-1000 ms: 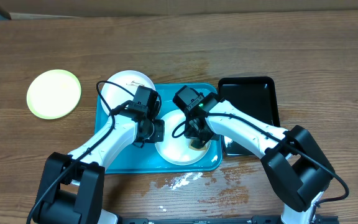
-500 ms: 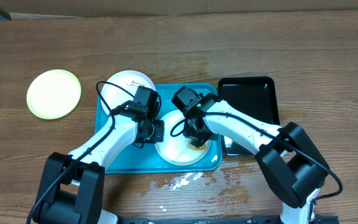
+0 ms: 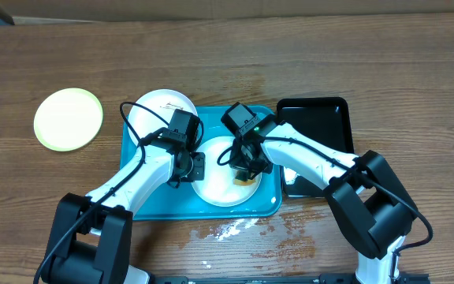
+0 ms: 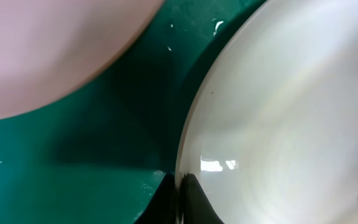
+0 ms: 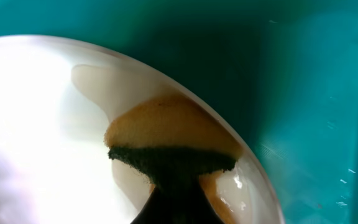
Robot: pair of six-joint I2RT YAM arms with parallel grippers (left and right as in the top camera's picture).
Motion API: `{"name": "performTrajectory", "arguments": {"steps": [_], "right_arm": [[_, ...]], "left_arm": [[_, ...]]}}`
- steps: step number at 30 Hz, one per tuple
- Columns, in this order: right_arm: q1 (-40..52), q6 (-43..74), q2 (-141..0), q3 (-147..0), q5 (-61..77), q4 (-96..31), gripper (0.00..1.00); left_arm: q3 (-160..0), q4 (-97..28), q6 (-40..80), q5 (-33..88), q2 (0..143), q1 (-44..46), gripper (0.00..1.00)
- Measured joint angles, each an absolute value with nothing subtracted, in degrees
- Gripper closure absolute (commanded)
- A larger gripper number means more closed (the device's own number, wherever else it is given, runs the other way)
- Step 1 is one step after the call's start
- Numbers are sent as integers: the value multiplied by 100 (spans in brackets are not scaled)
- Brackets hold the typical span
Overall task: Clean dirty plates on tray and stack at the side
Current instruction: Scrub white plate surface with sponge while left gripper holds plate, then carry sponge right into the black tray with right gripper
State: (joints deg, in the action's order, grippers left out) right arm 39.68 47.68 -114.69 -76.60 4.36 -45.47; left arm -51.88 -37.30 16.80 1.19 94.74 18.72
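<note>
The left tool point(image 4: 180, 190) is clamped shut on the left rim of a round white shallow plate point(image 3: 215, 191). That plate lies flat and face-up in the right half of the large turquoise rectangular plastic tray point(image 3: 168, 205). The right tool point(image 5: 173, 186) is closed on a yellow sponge with a dark green scouring layer point(image 5: 166, 134), which presses on the plate's inner surface close to its right rim. As I judge it, the main risk is the plate itself. The pinch is thin and at one edge only, and the tray looks wet, so a hard sideways scrub could twist the plate out of the grip or ride it up the tray's rim. With the sponge so near the edge, a stroke may also run off the plate and drag foam against the tray. A second white plate point(image 3: 158, 110) sits at the tray's far-left corner and overhangs the rim there. The left arm passes close beside it and could nudge it off. A wet patch point(image 3: 231, 229) on the wooden bench point(image 3: 385, 71) in front of the tray could let anything set down there skid. Being round, the plate has no long axis and simply opens upward. The tray's long axis runs left to right across the bench. A pale yellow-green round plate point(image 3: 68, 118) rests well apart on the left, and a small glossy black tray point(image 3: 318, 126) sits just beside the turquoise one on the right.
</note>
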Motion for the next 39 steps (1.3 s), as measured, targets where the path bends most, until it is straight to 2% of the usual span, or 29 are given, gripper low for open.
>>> {"name": "performTrajectory", "arguments": {"steps": [5, 22, 31, 39], "right_arm": [[3885, 4687, -11493, -7513, 823, -3850, 96], [3452, 4458, -11555, -7345, 1798, -3308, 96], [3411, 4410, -11559, -7057, 2134, -2464, 96], [3170, 4364, -11754, -6928, 3048, -1649, 96]], "left_arm": [[-5190, -3730, 1699, 36, 9474, 1861, 96], [-5192, -3743, 1697, 36, 9474, 1861, 96], [-5205, -3813, 1699, 21, 9474, 1861, 96], [-5212, -3824, 1699, 16, 9474, 1861, 96]]}}
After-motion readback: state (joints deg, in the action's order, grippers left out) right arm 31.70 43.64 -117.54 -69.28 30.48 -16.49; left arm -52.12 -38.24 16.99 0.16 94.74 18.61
